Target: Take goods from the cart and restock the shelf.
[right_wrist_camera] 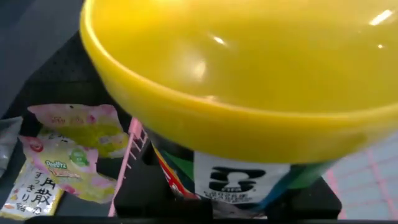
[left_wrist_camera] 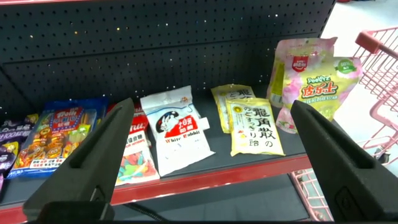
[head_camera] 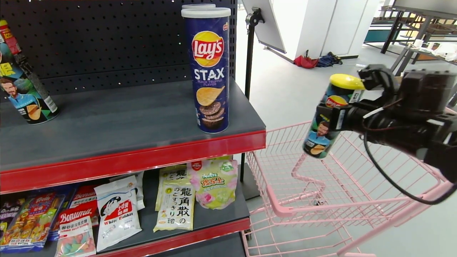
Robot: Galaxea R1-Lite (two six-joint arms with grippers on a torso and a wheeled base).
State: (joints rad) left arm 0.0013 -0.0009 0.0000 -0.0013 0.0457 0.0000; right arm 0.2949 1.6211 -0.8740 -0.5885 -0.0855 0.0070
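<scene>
My right gripper is shut on a chip can with a yellow lid, held tilted in the air above the pink cart, to the right of the shelf's end. The right wrist view looks down on the can's yellow lid and its body. On the upper shelf a tall blue chip can stands near the right front corner, with another can behind it. A can like the held one leans at the shelf's far left. My left gripper is open, facing the lower shelf.
Snack bags lie on the lower shelf: a white bag, yellow bags and a pink-green pouch. A black pole stands at the shelf's right end. The cart's wire basket looks empty. Open floor lies behind it.
</scene>
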